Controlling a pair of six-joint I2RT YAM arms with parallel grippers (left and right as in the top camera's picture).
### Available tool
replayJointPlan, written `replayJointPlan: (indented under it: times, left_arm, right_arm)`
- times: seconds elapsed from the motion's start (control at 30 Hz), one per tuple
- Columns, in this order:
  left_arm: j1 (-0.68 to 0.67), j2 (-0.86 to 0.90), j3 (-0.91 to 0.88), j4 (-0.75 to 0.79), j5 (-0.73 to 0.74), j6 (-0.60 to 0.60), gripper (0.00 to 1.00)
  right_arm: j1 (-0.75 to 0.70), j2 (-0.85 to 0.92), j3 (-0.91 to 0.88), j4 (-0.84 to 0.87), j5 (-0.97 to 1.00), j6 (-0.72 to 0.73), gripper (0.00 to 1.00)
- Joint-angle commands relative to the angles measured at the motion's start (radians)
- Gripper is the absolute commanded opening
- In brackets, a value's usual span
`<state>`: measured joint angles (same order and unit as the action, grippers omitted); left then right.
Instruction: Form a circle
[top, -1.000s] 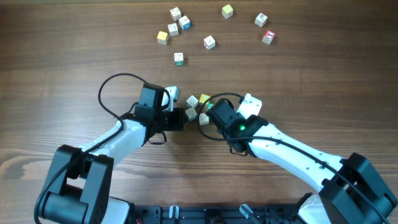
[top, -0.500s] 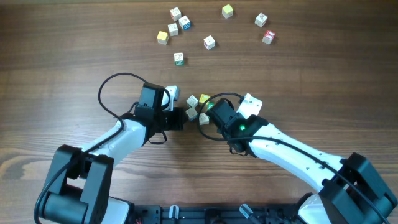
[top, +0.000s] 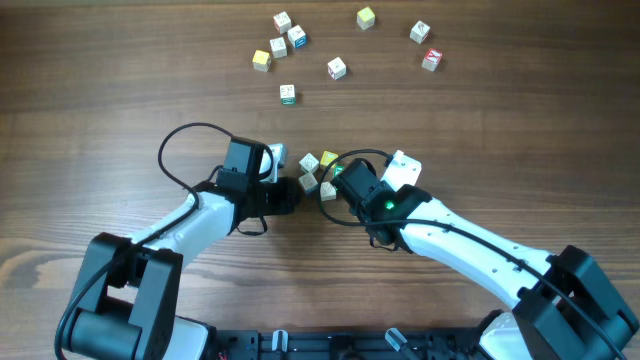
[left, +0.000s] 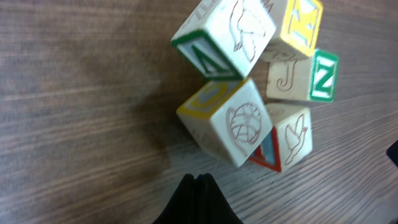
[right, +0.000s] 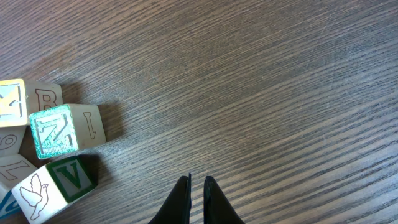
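While the circle (top: 317, 173) sits tight between them, nearer than the loose cubes (top: 337, 68), left gripper (left: 198, 180) and right gripper (right: 197, 180) are both pinched together (holding nothing), apparently for nudging, not lifting.

**Left gripper** (left: 198, 186), fingers pressed together:
- Directly ahead is a narrow strip of bare wood. Beyond it the ring of small wooden letter cubes (left: 286, 78) blocks the line.
- The nearest obstacle, a white cube with a yellow-edged face (left: 227, 121), sits just off the tips.
- To the tool's left, the brown wood-grain table (left: 74, 93) is open.

**Right gripper** (right: 198, 183), fingers nearly touching:
- Ahead and to its right the tabletop is unobstructed.
- To its left, a green-faced cube (right: 55, 130) and a white cube with a green "V" face (right: 65, 179) stand near.

**Overhead:**
- Both arms flank the ring.
- Beyond the ring lies open wood up to the scattered loose letter cubes (top: 337, 67), well apart.
- A black cable loop (top: 162, 155) arcs beside the left arm.
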<state>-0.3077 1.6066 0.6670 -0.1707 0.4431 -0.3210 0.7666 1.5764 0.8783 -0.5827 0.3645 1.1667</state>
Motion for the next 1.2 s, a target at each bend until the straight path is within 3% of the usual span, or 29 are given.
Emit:
replayJointPlan:
  times: [0.0,0.2,0.37,0.53,0.77,1.0,1.17]
  left_arm:
    - [-0.005,-0.039,0.006,-0.036,-0.023,-0.009,0.04]
    - [-0.004,-0.169,0.006,-0.119,-0.060,-0.008,0.04]
    - [-0.004,-0.325,0.006,-0.220,-0.201,-0.008,0.04]
    - [-0.004,-0.488,0.006,-0.283,-0.237,-0.001,0.04]
    - [-0.004,-0.701,0.006,-0.356,-0.297,-0.002,0.04]
    - [-0.004,-0.871,0.006,-0.452,-0.387,-0.002,0.04]
    - [-0.004,-0.892,0.006,-0.479,-0.438,-0.001,0.07]
  right_arm:
    - [-0.007,0.014,-0.006,-0.003,0.027,0.014,0.10]
    - [-0.007,0.009,-0.006,-0.010,0.016,0.008,0.07]
    - [-0.007,-0.053,-0.006,-0.048,0.016,0.001,0.04]
    - [-0.007,-0.178,-0.006,-0.097,0.030,-0.098,0.04]
    - [-0.007,-0.402,-0.006,-0.246,0.058,-0.097,0.05]
    - [-0.007,-0.558,-0.006,-0.367,0.058,-0.198,0.05]
    - [-0.007,-0.607,-0.006,-0.327,0.000,-0.383,0.06]
